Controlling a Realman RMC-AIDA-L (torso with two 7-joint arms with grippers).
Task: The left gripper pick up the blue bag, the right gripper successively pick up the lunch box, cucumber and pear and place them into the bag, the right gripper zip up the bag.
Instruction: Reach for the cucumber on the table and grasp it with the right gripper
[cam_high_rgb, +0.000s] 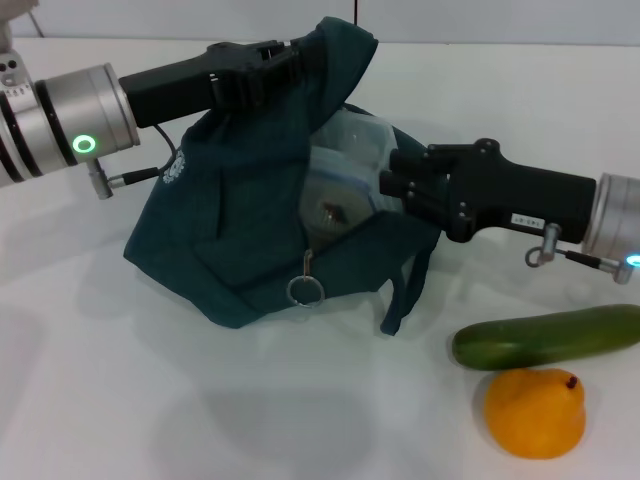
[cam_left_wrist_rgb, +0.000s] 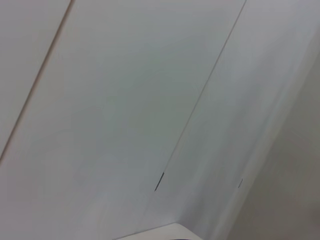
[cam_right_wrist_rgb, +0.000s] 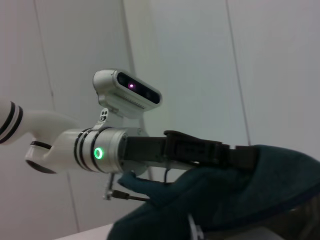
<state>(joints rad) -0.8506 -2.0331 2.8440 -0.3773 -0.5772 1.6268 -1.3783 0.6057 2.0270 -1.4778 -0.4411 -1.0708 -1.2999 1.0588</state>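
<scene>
Left gripper (cam_high_rgb: 300, 62) comes in from the left, silver wrist with green ring lit, fingers pinched on the top edge of the blue bag (cam_high_rgb: 230, 230) and holding that side lifted so the mouth gapes toward the right. The bag's lower part sits on the white table (cam_high_rgb: 120, 400), round white logo (cam_high_rgb: 174, 168) on the left face, silver ring pull (cam_high_rgb: 305, 290) hanging at the front of the opening, one loop handle (cam_high_rgb: 405, 295) drooping to the tabletop on the right. Lunch box (cam_high_rgb: 345, 175) is in the bag's mouth, clear body and blue rim visible between the fabric folds. Right gripper (cam_high_rgb: 392, 182) reaches in from the right with its tips right at the lunch box and the bag's rim; its fingers are partly open, can't tell whether they are closing. Cucumber (cam_high_rgb: 550, 337) lies flat on the table to the right of the bag, under the right arm. Pear (cam_high_rgb: 535, 412) sits just in front of the cucumber, near it, stem spot up. Right wrist view shows the left gripper (cam_right_wrist_rgb: 240, 152) clamped on the bag's upper edge (cam_right_wrist_rgb: 240, 200), with a camera (cam_right_wrist_rgb: 127, 94) mounted above its wrist. Left wrist view shows only pale wall panels (cam_left_wrist_rgb: 125, 110).
</scene>
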